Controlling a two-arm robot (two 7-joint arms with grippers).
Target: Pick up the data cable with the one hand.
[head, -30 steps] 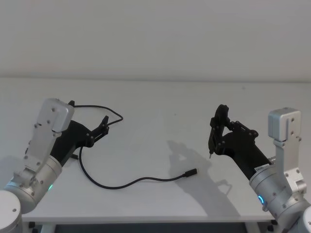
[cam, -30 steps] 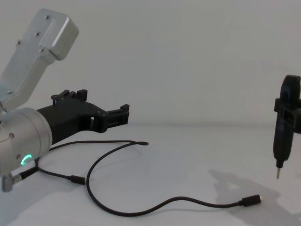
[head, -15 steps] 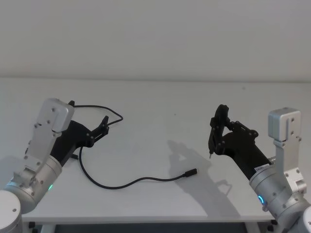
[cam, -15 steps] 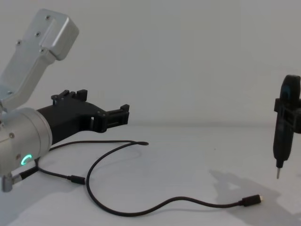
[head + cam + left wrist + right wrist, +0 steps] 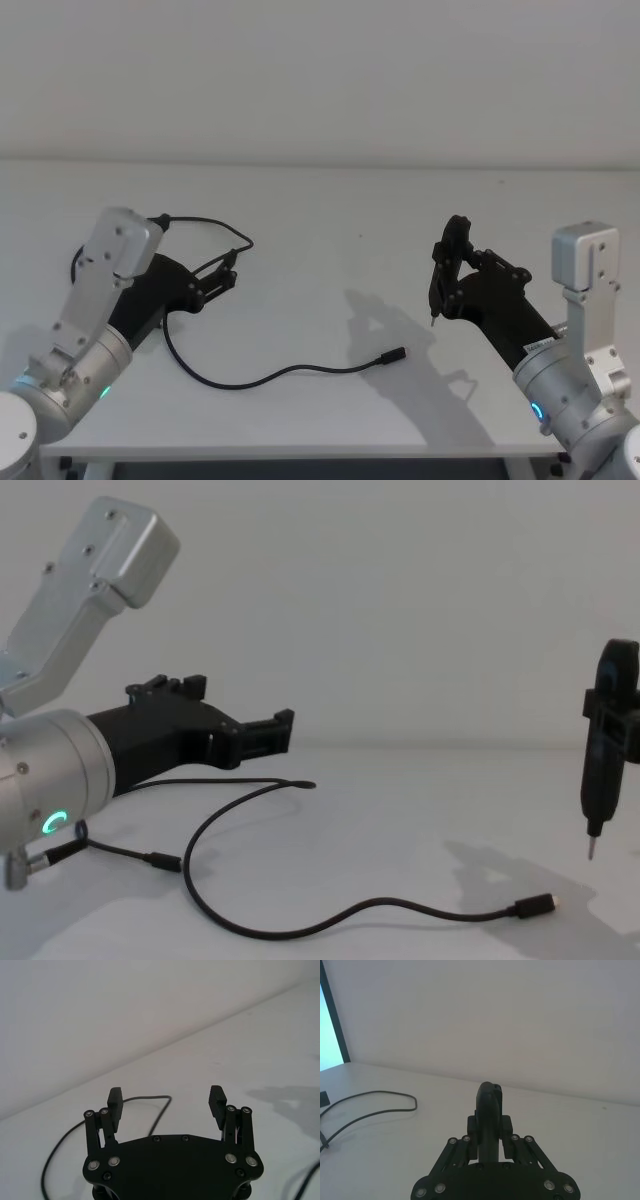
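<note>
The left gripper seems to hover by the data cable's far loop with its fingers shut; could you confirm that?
Not quite: the left gripper has its fingers open, not shut; the left wrist view shows them spread wide, nothing between. It does hover by the far loop of the data cable. The right gripper is parked at the right.

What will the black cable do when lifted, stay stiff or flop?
Probably flop: the data cable lies in loose curves on the table, so both sides would likely sag from the open left end effector. It looks thin, so probably light. Its plug may swing. The right end effector hangs apart.
</note>
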